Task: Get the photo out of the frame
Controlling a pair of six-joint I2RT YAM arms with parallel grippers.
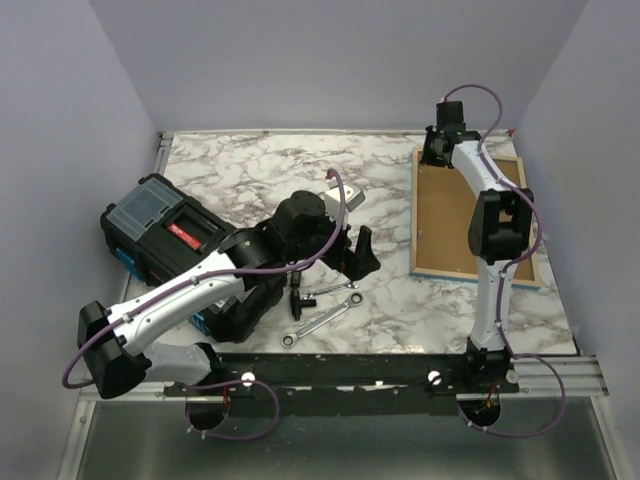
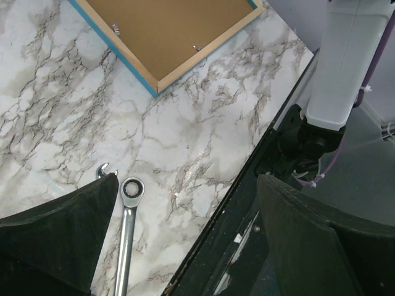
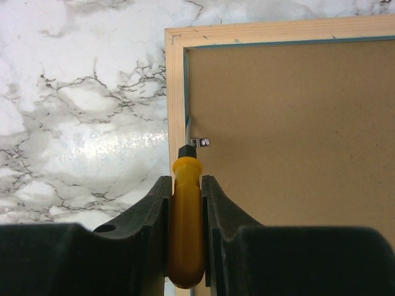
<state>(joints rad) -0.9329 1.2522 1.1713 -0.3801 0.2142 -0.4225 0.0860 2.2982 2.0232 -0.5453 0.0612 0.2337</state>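
The frame [image 1: 445,220] lies face down at the right of the table, its brown back up and a turquoise edge showing; it also shows in the left wrist view [image 2: 166,31]. The brown backing board [image 3: 290,123] sits inside the frame's wooden rim [image 3: 176,80]. The photo is hidden. My right gripper [image 1: 437,150] is over the frame's far left part, shut [image 3: 186,182] on a yellow-handled screwdriver [image 3: 186,228]. The screwdriver's tip is at a small metal clip [image 3: 200,142] on the inner left edge. My left gripper [image 1: 355,250] is open and empty [image 2: 188,182] above the marble table.
A black and blue toolbox [image 1: 160,225] stands at the left. Two wrenches [image 1: 320,320] lie near the front edge, one under my left gripper [image 2: 126,234]. The right arm's base [image 2: 345,61] stands at the table's front rail. Walls close in the table.
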